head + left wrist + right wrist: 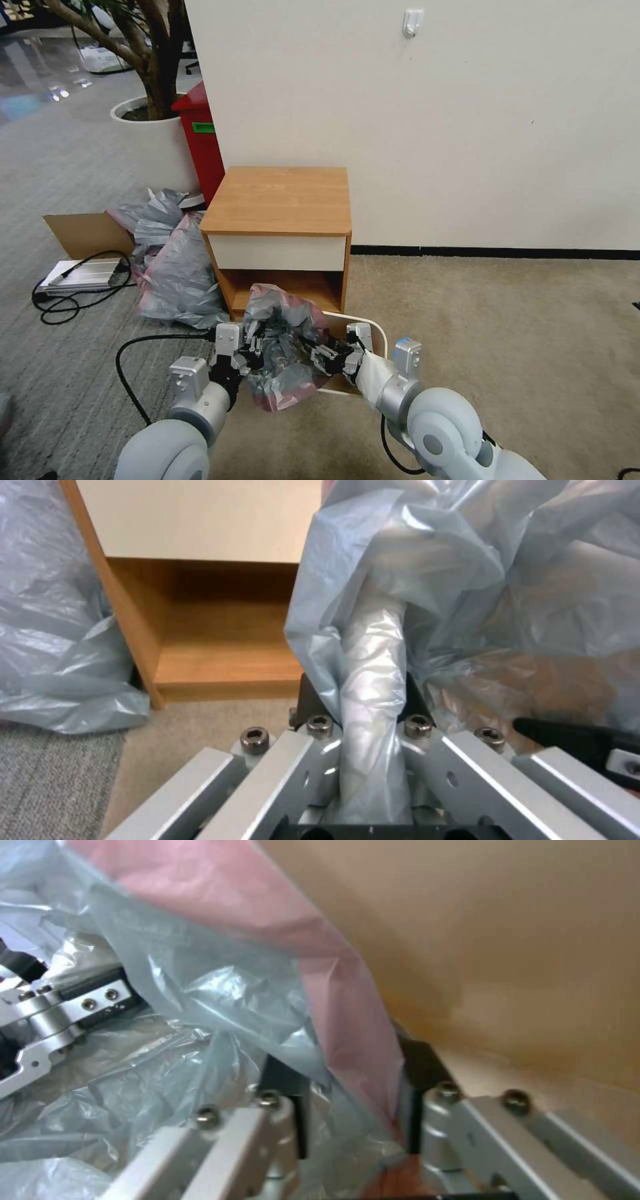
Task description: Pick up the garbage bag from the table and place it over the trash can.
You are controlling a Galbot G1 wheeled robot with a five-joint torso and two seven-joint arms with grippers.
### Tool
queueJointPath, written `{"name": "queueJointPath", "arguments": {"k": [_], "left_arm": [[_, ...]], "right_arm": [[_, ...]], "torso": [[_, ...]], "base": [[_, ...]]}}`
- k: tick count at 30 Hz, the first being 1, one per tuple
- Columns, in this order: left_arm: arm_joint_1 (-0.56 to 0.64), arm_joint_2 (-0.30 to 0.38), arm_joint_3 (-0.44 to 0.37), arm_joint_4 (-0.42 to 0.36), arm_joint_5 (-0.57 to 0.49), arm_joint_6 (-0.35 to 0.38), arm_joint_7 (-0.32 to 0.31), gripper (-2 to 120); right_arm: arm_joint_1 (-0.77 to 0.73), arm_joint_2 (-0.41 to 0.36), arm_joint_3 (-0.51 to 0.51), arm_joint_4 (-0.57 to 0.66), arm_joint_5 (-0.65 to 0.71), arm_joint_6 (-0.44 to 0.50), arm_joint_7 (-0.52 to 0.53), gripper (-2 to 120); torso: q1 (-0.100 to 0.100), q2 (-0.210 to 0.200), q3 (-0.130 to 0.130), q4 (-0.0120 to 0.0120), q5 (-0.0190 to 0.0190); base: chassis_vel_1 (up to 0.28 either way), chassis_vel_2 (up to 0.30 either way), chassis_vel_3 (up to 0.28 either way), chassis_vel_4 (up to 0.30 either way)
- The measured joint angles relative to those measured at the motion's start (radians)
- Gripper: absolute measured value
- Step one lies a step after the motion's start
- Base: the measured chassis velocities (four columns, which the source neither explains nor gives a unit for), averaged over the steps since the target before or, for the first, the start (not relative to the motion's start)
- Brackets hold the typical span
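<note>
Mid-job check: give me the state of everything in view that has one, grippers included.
garbage bag: off the table, crumpled, held between both grippers above the trash can.
trash can: upright on the carpet, mostly covered by the bag, not yet lined.
left gripper: shut on a bunched fold of bag.
right gripper: closing on the bag's pink rim.
table: top bare.

The thin grey plastic garbage bag [283,347] is held over the small cream plastic trash can [373,327], before the small wooden nightstand worktop [280,200], between the left hand [248,357] and right hand [327,357].
</note>
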Motion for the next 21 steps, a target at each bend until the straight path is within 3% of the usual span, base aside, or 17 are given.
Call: {"name": "queueJointPath", "arguments": {"k": [8, 21], "left_arm": [[-0.003, -0.001, -0.001, 0.007, -0.001, -0.001, 0.000, 3], [-0.005, 0.017, -0.005, 0.032, 0.022, -0.005, 0.000, 3]], "right_arm": [[-0.006, -0.002, 0.010, 0.008, -0.014, 0.011, -0.005, 0], [-0.038, -0.053, 0.019, 0.125, -0.029, 0.029, -0.053, 0]], "torso": [[0.000, 0.000, 0.000, 0.0000, 0.0000], [0.000, 0.000, 0.000, 0.0000, 0.0000]], "base": [[0.000, 0.000, 0.000, 0.000], [0.000, 0.000, 0.000, 0.000]]}}
